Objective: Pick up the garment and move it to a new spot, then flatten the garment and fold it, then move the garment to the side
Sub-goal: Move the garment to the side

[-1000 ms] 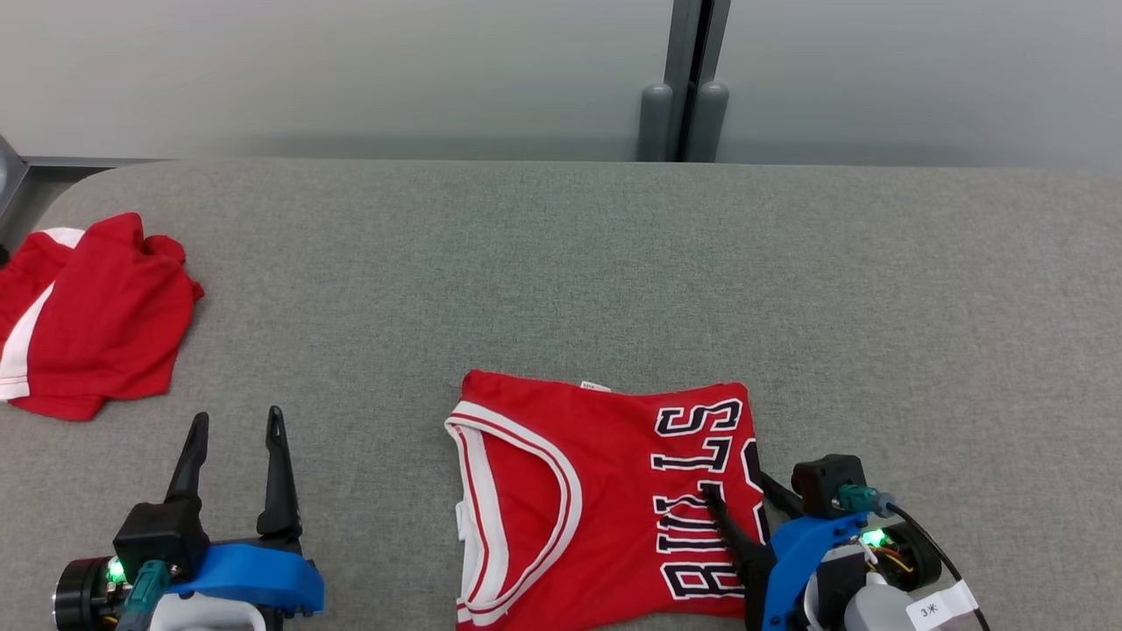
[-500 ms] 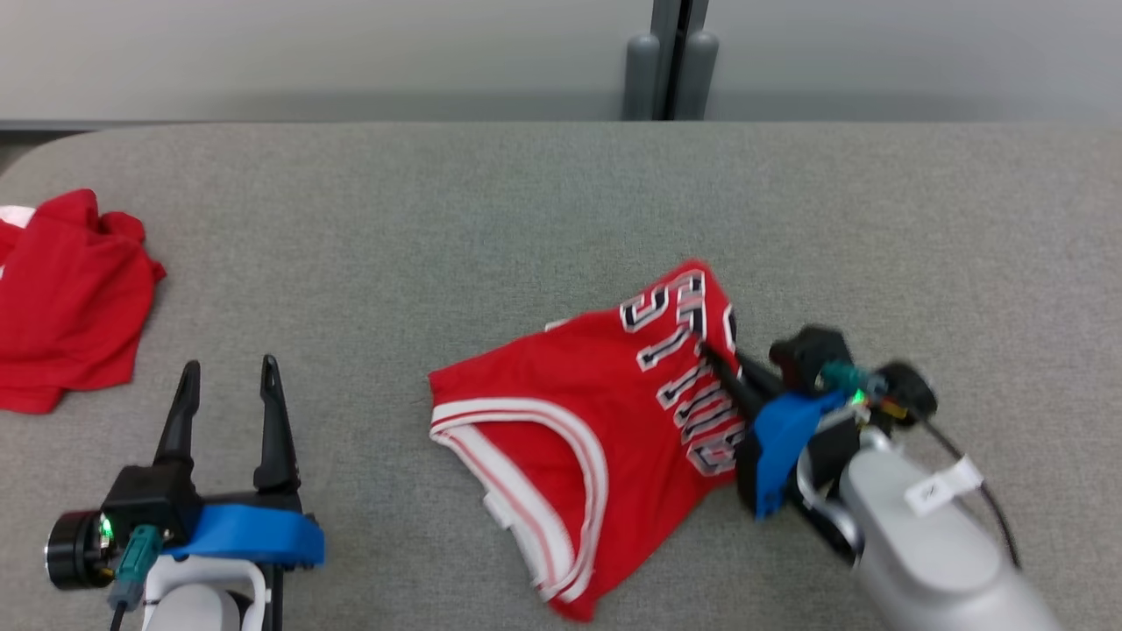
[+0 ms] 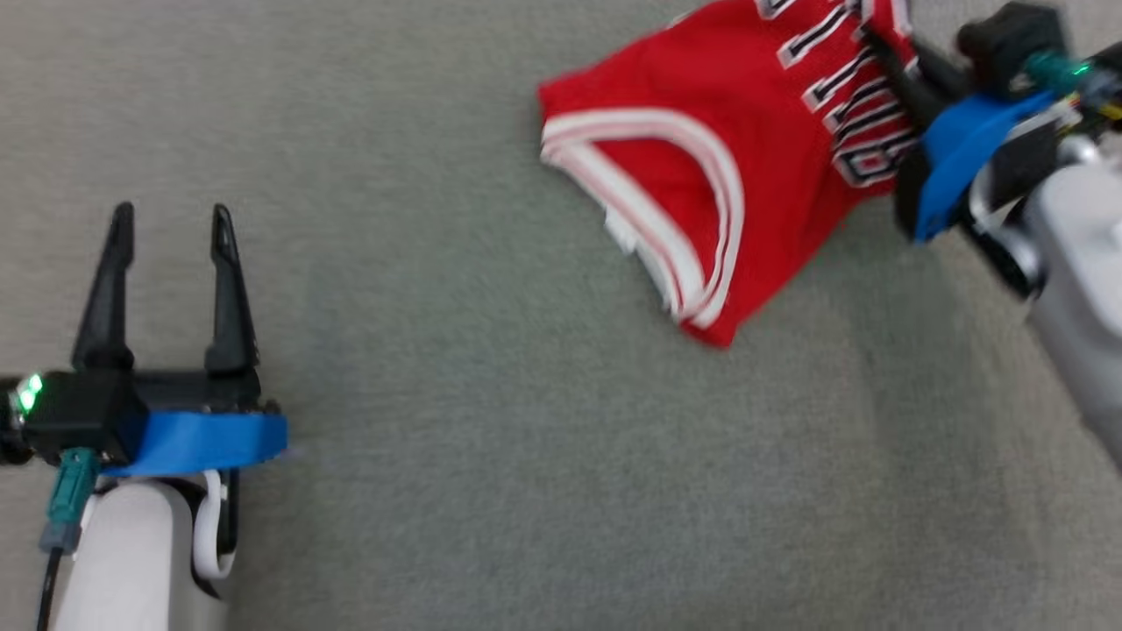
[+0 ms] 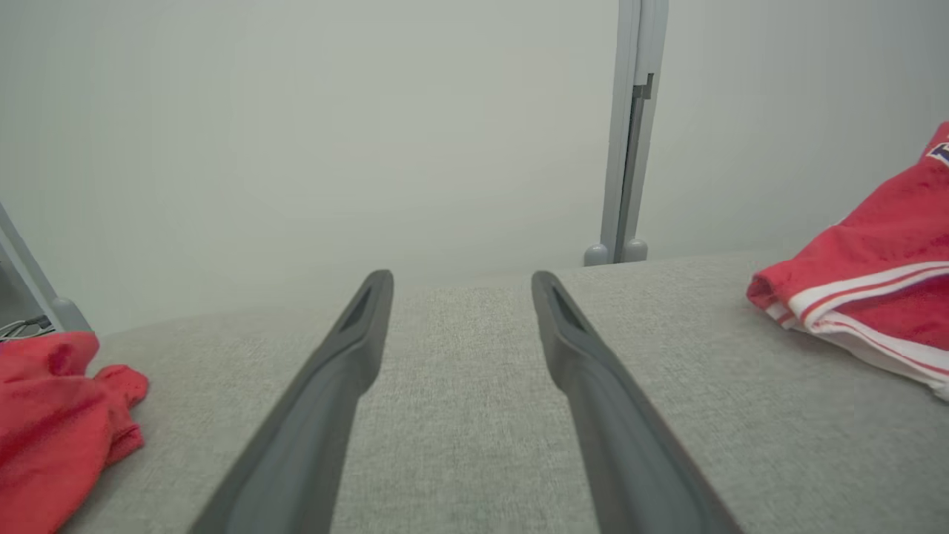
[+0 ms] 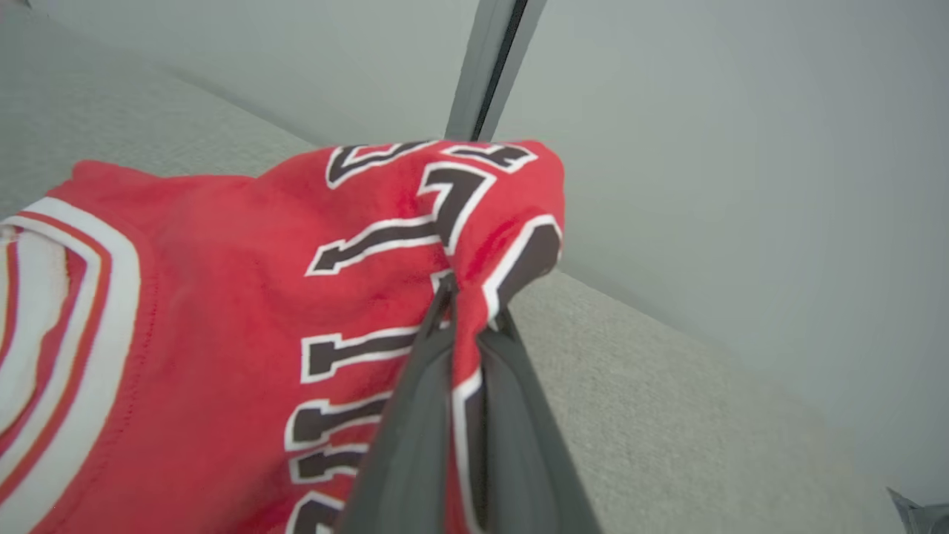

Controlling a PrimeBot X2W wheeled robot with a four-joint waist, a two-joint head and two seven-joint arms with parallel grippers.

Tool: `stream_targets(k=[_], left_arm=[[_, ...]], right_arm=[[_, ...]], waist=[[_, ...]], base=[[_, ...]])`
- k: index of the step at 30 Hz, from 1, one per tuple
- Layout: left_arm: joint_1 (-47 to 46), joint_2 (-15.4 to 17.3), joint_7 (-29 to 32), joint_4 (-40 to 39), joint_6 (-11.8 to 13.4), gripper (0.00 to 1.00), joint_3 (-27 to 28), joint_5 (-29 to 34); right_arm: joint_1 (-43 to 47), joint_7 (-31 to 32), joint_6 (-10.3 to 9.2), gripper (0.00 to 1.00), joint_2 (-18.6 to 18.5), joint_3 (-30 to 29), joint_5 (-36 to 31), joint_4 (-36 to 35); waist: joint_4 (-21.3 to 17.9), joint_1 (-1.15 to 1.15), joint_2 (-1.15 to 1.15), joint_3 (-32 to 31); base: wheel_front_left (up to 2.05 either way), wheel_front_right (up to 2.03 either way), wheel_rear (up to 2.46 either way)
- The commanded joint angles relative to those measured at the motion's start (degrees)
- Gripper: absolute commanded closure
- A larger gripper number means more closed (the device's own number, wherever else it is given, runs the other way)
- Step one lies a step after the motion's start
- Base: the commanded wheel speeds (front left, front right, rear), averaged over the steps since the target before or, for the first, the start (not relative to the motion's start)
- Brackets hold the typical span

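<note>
The garment [image 3: 701,158] is a red jersey with white trim and black lettering, folded, at the upper right of the head view. My right gripper [image 3: 874,39] is shut on its lettered edge. In the right wrist view the fingers pinch the garment [image 5: 222,282] at the right gripper [image 5: 467,297], raising that end above the table. The neckline end hangs lower, near the grey surface, as the garment [image 4: 875,282] shows in the left wrist view. My left gripper [image 3: 171,215] stands open and empty at the lower left, far from it; the left gripper [image 4: 460,282] points toward the wall.
The grey padded table [image 3: 526,456] spreads under both arms. A second crumpled red garment [image 4: 52,415] lies at the table's left end. A grey post [image 4: 630,133] stands against the pale wall behind the far edge.
My right gripper has shut on the jersey's lettered edge and carried it away from the near edge and to the right, skewing it. The head camera has tilted down. The left arm has moved a little, its gripper still open.
</note>
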Motion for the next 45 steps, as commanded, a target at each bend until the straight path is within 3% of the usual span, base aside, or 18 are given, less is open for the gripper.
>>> stream_targets(k=[1, 12, 22, 23, 24, 25, 31, 37, 40, 45], left_arm=[[-1.77, 1.20, 0.17, -2.02, 0.36, 0.00, -0.16, 0.91], [-3.74, 6.58, 6.59, -15.89, 0.11, 0.00, 0.75, 3.60], [-3.87, 8.19, 9.22, -20.75, 0.46, 0.00, 1.28, 3.61], [-3.69, 8.19, 9.22, -20.87, 0.67, 0.00, 1.39, 3.53], [-3.42, 8.22, 9.22, -20.85, 0.87, 0.00, 1.46, 3.47], [-3.22, 8.14, 9.03, -20.68, 0.96, 0.00, 1.44, 3.32], [-2.16, 6.91, 7.25, -18.08, 1.51, 0.00, 0.98, 2.39], [-0.13, 5.29, 4.45, -13.81, 2.27, 0.00, 0.81, 0.99], [2.17, 4.40, 3.26, -11.47, 3.06, 0.00, 1.57, -0.01], [6.40, 3.15, 1.63, -8.18, 3.84, 0.00, 2.43, -1.68]], right_arm=[[-3.46, -0.67, -0.01, 1.00, -2.16, -0.79, 1.51, 0.70], [-13.10, -4.38, -0.01, 1.00, -9.97, -3.11, 7.62, 5.71], [-19.56, -6.43, -0.01, 1.00, -9.24, 0.84, 7.00, 13.35], [-20.37, -6.94, -0.01, 0.83, -8.96, 0.92, 6.66, 14.32], [-21.18, -7.58, -0.01, 0.54, -8.94, 0.76, 6.07, 15.52], [-21.68, -7.70, -0.01, 0.00, -8.75, 0.68, 5.46, 17.17], [-23.04, -10.18, -0.01, 0.00, -8.00, 0.37, 2.29, 23.94], [-19.52, -13.68, -0.01, 0.00, -6.56, -0.22, 0.39, 24.86], [-16.92, -14.35, 0.00, 0.00, -4.58, -1.59, 1.21, 22.42], [-8.00, -14.35, -0.01, 0.00, -1.62, -7.08, 1.47, 11.19]], waist=[[-1.95, -0.02, -0.01, 2.54], [-11.97, -0.02, -0.01, 11.38], [-13.39, -0.02, -0.01, 14.31], [-13.31, -0.02, -0.01, 14.37], [-13.22, -0.02, -0.01, 14.40], [-13.05, -0.02, -0.01, 14.29], [-11.41, -0.02, -0.01, 11.83], [-9.38, -0.02, -0.01, 6.81], [-8.46, -0.02, -0.01, 3.46], [-6.25, -0.02, -0.01, -2.03]], base=[[0.00, 0.00, 0.00], [0.00, 0.00, 0.00], [0.00, 0.00, 0.00], [0.00, 0.00, 0.00], [0.00, 0.00, 0.00], [0.00, 0.00, 0.00], [0.00, 0.00, 0.00], [0.00, 0.00, 0.00], [0.00, 0.00, 0.00], [0.00, 0.00, 0.00]])
